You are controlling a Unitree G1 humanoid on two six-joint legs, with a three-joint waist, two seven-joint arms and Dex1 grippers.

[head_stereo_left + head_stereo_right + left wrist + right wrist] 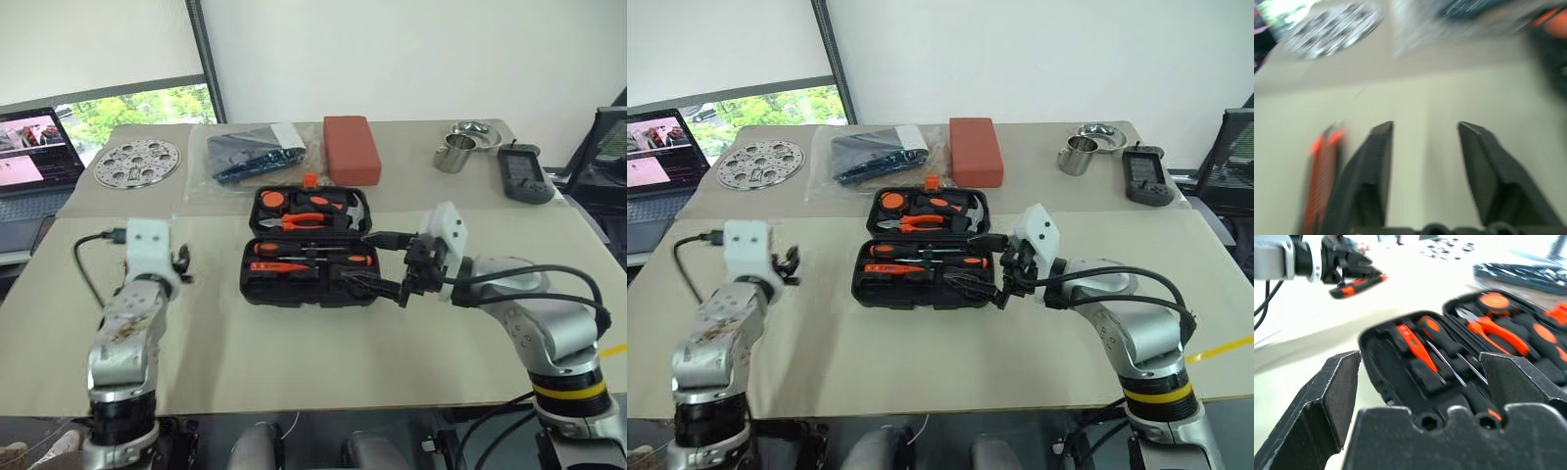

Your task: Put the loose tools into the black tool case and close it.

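Note:
The black tool case (253,284) lies open at the middle of the table. Two screwdrivers (313,250) and an orange pen-like tool (1418,350) sit in its near half, with pliers and a hammer in its far half. My right gripper (359,258) is open at the case's right end, its fingers (1327,391) spread over the near half. My left gripper (1425,126) is open over bare table to the left of the case, with nothing between its fingers (1371,166). A black-and-orange utility knife (1356,284) lies on the table right beside it.
Behind the case stand a red block (351,147) and a clear bag of dark items (257,154). A perforated metal disc (137,162) and a laptop (29,147) are at the far left. A steel cup (453,154), a bowl (473,130) and a black handheld device (524,174) are at the far right.

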